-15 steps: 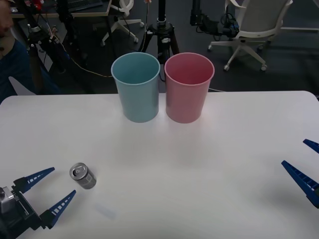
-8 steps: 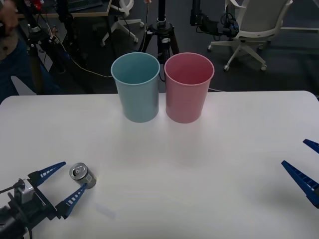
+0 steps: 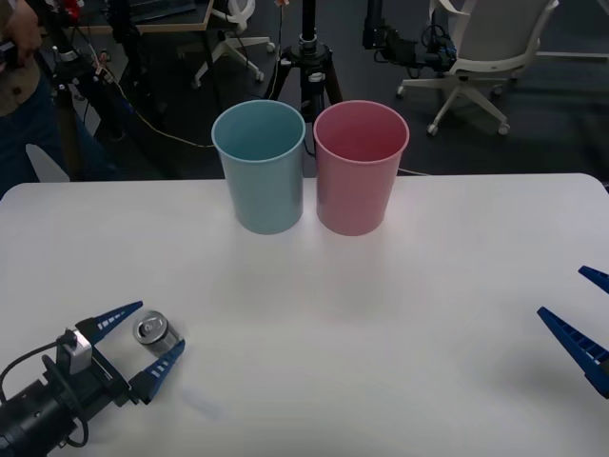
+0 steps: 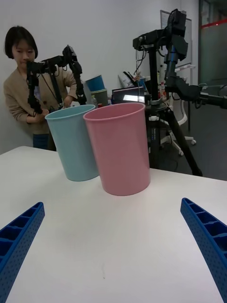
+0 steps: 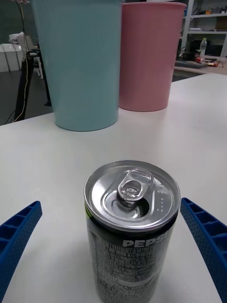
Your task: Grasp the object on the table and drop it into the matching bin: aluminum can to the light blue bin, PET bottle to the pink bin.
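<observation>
The white table (image 3: 400,314) bears the aluminum can (image 3: 154,332), the light blue bin (image 3: 261,171) and the pink bin (image 3: 360,171).

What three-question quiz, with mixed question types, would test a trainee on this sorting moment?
1. True or false: the left gripper is shut on the aluminum can.
2. Which bin stands on the robot's left: (a) the light blue bin, (b) the pink bin?
3. Fill in: the can stands ___ on the table.

Key: 1 false, its open fingers flank the can; 2 a; 3 upright. The right gripper waits open at the table's right edge.
</observation>
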Robot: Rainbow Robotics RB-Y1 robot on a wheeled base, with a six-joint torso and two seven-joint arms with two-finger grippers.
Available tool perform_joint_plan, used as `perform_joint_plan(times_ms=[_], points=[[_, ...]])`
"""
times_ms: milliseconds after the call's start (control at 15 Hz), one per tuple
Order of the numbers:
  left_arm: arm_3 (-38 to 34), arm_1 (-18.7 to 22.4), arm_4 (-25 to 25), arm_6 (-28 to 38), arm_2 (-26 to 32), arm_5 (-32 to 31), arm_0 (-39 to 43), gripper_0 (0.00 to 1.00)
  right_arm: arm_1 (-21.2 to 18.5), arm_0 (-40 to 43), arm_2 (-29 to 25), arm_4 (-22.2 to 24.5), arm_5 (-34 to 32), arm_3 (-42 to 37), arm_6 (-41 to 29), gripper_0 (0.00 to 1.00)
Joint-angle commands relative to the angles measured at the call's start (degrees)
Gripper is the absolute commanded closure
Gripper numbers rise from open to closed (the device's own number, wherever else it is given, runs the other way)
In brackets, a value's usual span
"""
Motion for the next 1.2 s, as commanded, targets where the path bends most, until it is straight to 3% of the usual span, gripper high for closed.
perform_joint_plan(times_ms=[67,333,533,600,667,800,1200], points=[[0.0,-0.3,-0.2,0.2,-0.5,0.5,-0.4,0.00,0.0,0.0,0.0,0.0,0.0,0.0,0.0,0.00],[0.0,-0.3,-0.2,0.4,-1.0,1.6,-0.8,0.00,0.0,0.0,0.0,0.0,0.0,0.0,0.0,0.00],[0.0,-0.3,-0.3,0.6,-1.0,1.8,-1.1,0.40,0.0,0.0,0.0,0.0,0.0,0.0,0.0,0.00],[0.0,-0.3,-0.3,0.8,-1.0,1.8,-1.1,0.62,0.0,0.0,0.0,0.0,0.0,0.0,0.0,0.00],[0.0,-0.3,-0.3,0.9,-1.0,1.8,-1.1,0.77,0.0,0.0,0.0,0.0,0.0,0.0,0.0,0.00],[0.0,-0.3,-0.3,1.3,-1.4,1.8,-1.1,0.97,0.0,0.0,0.0,0.0,0.0,0.0,0.0,0.00],[-0.5,-0.3,-0.1,2.2,-1.0,0.9,-1.0,0.99,0.0,0.0,0.0,0.0,0.0,0.0,0.0,0.00]])
